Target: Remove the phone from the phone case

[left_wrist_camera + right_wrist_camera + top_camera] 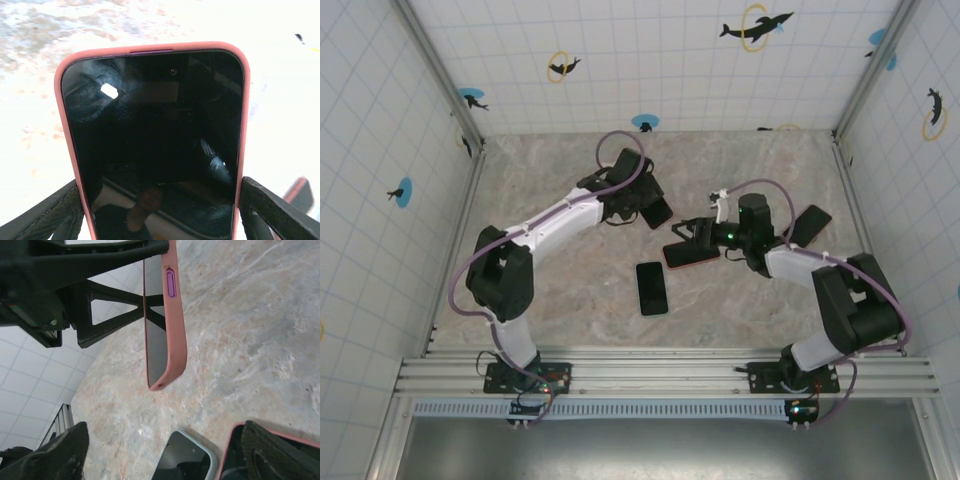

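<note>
The left claw (160,200) is clamped on the long sides of the phone (150,150), which sits inside its pink case (62,100) and is held clear of the tabletop (250,340). The right claw (162,440) stands wide and grips nothing, and the cased phone is edge-on just ahead of it. Below its fingers lie a second pink-cased phone (235,445) and a grey-rimmed phone (187,457).

Marbled beige-grey tabletop (570,290), evenly lit. White tiled walls left (380,150), far (650,60) and right (920,180), dotted with dolphin stickers (756,27) in blue and yellow rings. Metal corner posts (438,70). Aluminium rail (660,374) along near edge.
</note>
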`<move>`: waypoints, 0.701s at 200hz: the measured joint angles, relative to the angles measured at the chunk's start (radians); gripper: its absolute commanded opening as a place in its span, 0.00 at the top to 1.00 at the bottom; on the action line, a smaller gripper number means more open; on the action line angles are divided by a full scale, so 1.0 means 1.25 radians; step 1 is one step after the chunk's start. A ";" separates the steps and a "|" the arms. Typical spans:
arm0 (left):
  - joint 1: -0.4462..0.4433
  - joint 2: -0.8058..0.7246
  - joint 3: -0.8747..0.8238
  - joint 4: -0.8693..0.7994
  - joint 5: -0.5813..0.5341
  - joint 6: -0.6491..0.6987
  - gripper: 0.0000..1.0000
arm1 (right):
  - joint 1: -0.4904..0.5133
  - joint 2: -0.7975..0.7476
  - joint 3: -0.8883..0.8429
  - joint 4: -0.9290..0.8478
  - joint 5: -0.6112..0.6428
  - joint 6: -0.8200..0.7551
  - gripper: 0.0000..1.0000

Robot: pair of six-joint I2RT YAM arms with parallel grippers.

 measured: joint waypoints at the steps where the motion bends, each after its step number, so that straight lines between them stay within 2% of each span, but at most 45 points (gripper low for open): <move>1: -0.001 -0.001 -0.001 0.002 0.001 0.002 0.52 | 0.000 0.000 0.000 0.000 0.000 0.000 0.26; 63: -0.013 -0.029 -0.036 0.065 0.057 0.027 0.53 | 0.010 0.048 0.032 0.069 -0.002 0.052 0.54; 83: -0.014 -0.039 -0.053 0.087 0.073 0.033 0.53 | 0.011 0.059 0.037 0.093 -0.003 0.068 0.59; 110: -0.016 -0.046 -0.063 0.102 0.088 0.037 0.53 | 0.011 0.070 0.038 0.114 -0.004 0.085 0.71; 140: -0.019 -0.047 -0.069 0.120 0.099 0.038 0.49 | 0.015 0.078 0.043 0.132 -0.005 0.098 0.80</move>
